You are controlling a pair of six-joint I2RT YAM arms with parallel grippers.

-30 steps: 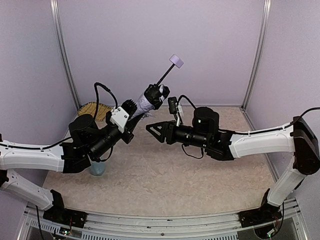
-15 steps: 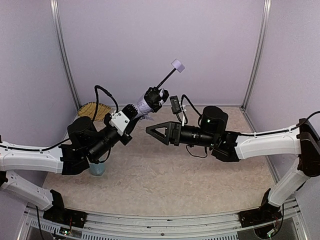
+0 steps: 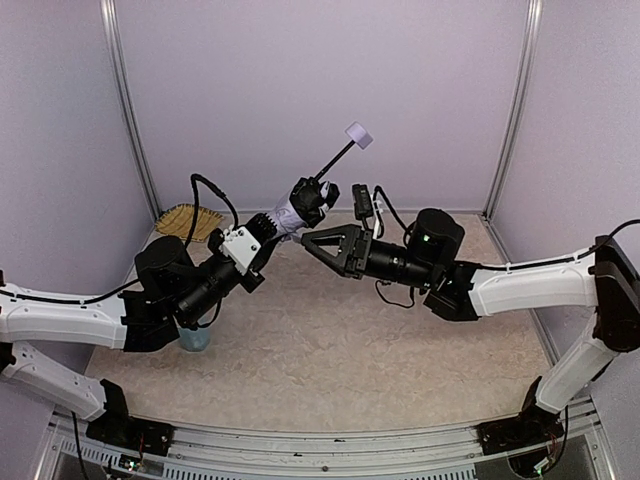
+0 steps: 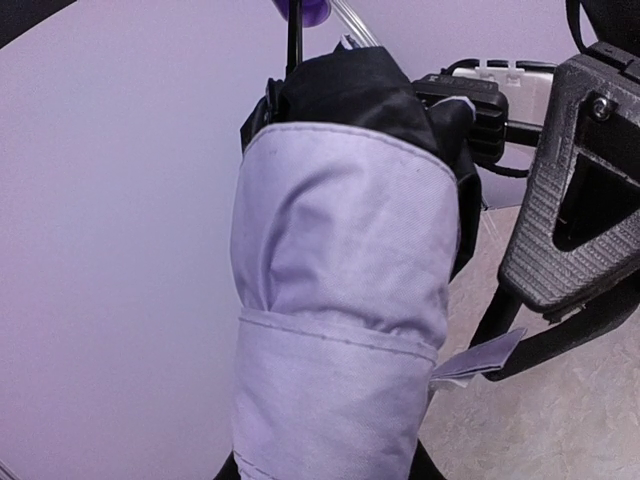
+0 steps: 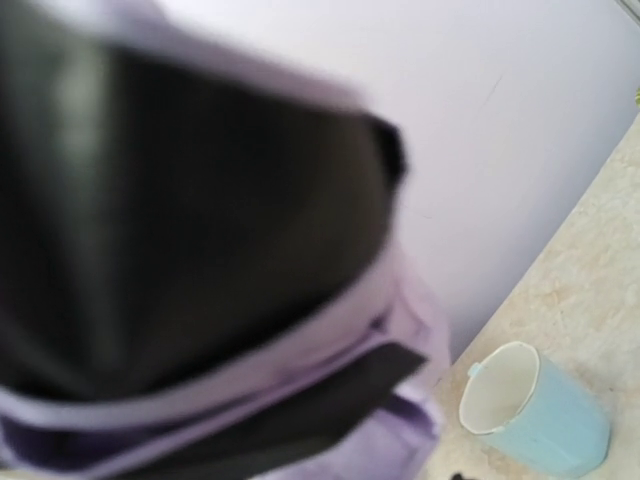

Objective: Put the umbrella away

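The umbrella is folded, pale lavender with black lining, and held in the air tilted up to the right. Its thin black shaft ends in the small lavender handle. My left gripper is shut on the umbrella's lower fabric end, and the fabric fills the left wrist view and hides the fingers. My right gripper is open, right beside the umbrella's bundle on its right. One of its fingers shows in the left wrist view. The right wrist view shows the umbrella very close and blurred.
A light blue mug stands on the beige table; from above the mug sits partly under my left arm. A straw-coloured woven thing lies at the back left corner. Lavender walls close in the back and sides.
My right gripper has moved up and slightly right, from a gap away to right beside the umbrella. My left gripper has held the umbrella about in place.
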